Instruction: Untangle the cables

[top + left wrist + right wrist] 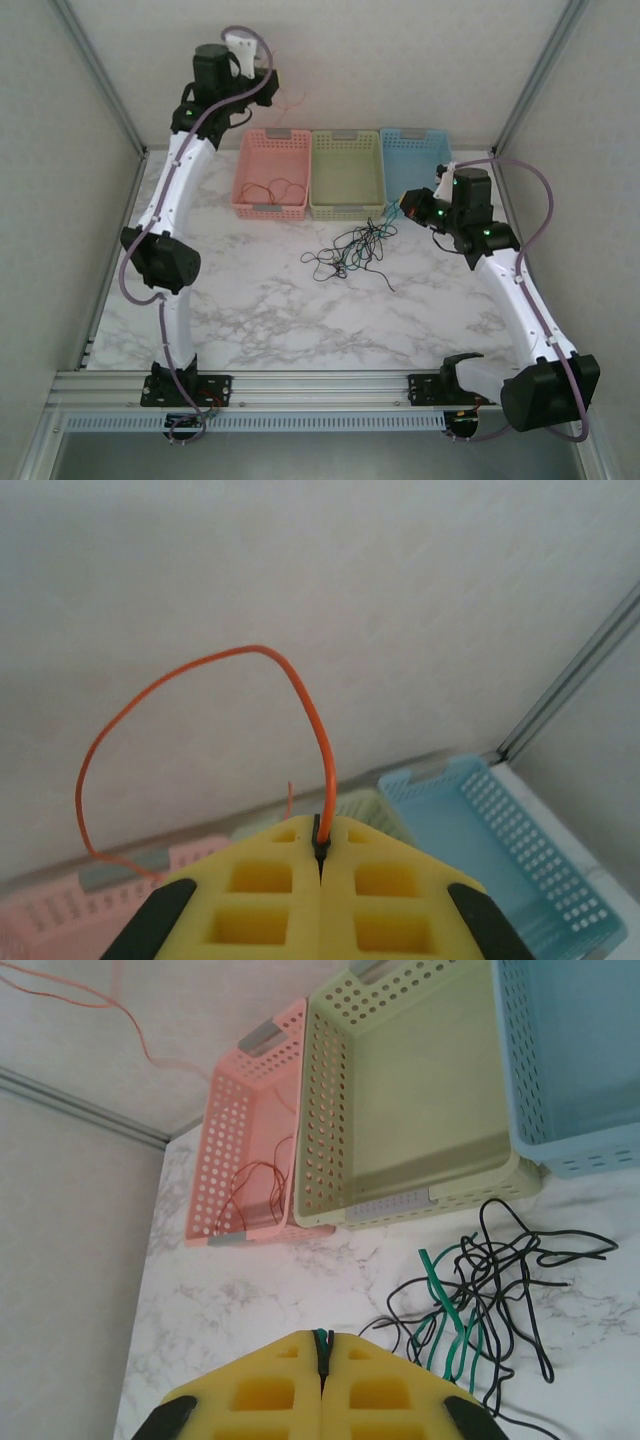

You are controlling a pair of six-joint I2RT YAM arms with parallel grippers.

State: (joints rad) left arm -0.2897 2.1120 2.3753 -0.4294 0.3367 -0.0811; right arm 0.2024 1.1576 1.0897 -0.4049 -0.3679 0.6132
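For separation, a red cable (250, 648) is pinched aloft by the left tool (320, 848), a green cable (443, 1293) seemingly by the right tool (322, 1348).

left wrist view: the yellow fingers (302, 900) of the left gripper (320, 830) run off the bottom edge, and the far end of the red wire (258, 648) is lost behind them; the pink basket (40, 920) is blurred and cropped. right wrist view: the blue basket (590, 1155) is cut by the top and right edges, and black wires (490, 1290) leave below. from above, the strands of the tangle (350, 250) are too thin to separate.
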